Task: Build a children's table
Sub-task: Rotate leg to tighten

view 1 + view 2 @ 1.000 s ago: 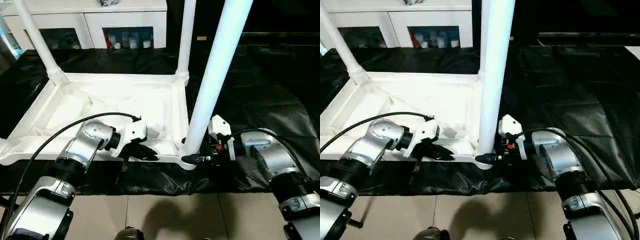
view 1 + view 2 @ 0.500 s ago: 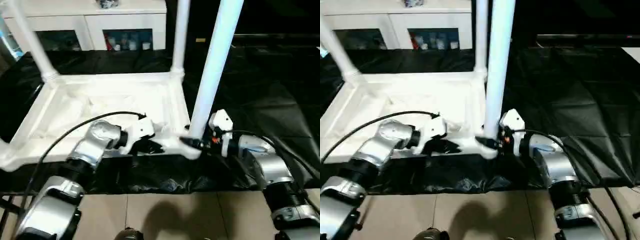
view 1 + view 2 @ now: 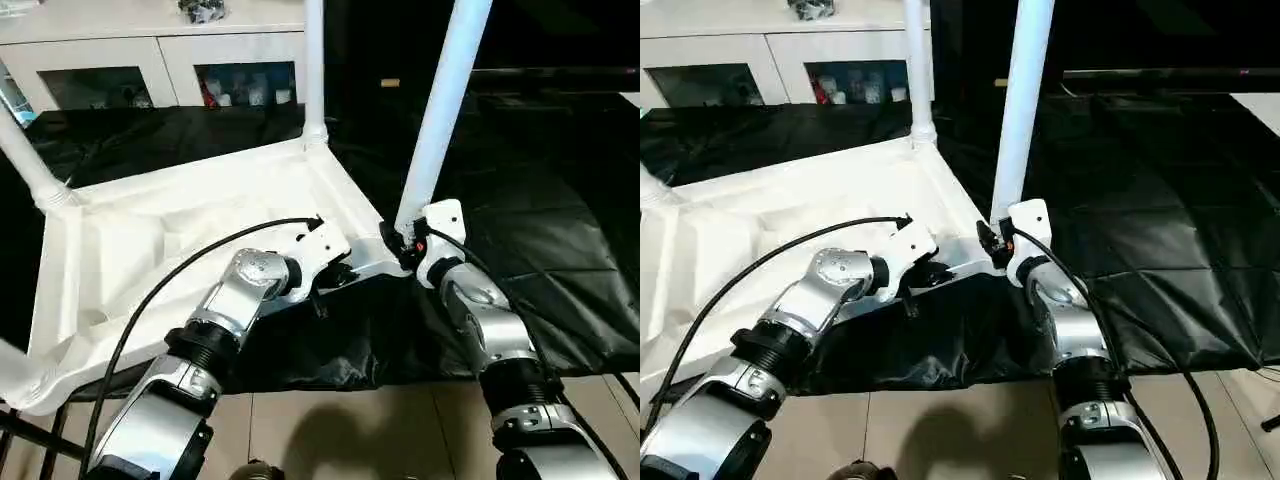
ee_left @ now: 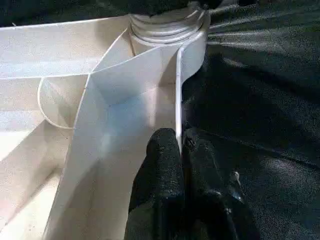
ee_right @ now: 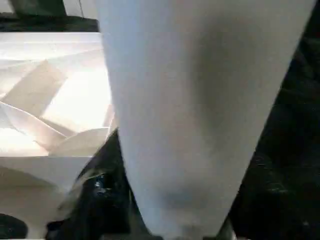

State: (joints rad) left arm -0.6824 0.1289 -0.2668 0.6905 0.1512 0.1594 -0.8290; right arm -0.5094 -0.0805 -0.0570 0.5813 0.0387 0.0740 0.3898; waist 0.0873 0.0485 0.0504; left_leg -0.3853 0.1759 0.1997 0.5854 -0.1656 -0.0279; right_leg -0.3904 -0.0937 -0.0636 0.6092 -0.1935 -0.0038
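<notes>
The upturned tabletop (image 3: 180, 215) lay at centre left on black sheeting (image 3: 560, 240). The left tool (image 4: 180, 150) pinched its rim; the right tool (image 3: 400, 243) apparently clamped the near leg (image 3: 440, 110).

Lighting: bright, from overhead. White tabletop (image 3: 180, 215) strongly lit in the head views, near overexposure, its ribs partly washed out. Upright leg (image 3: 442, 100) at the near right corner carries a bluish sheen. Black floor sheet (image 3: 560, 230) shows soft grey glare along its creases; far right of the scene falls into darkness. Silver forearms bear small specular highlights. Faint shadow on the tiled floor (image 3: 340, 435) at the near edge. Left wrist view: sharp on the tabletop rim, even light, left gripper's fingers (image 4: 160, 180) matt black. Right wrist view: leg very close, out of focus, edges soft; tabletop behind it glaring.
</notes>
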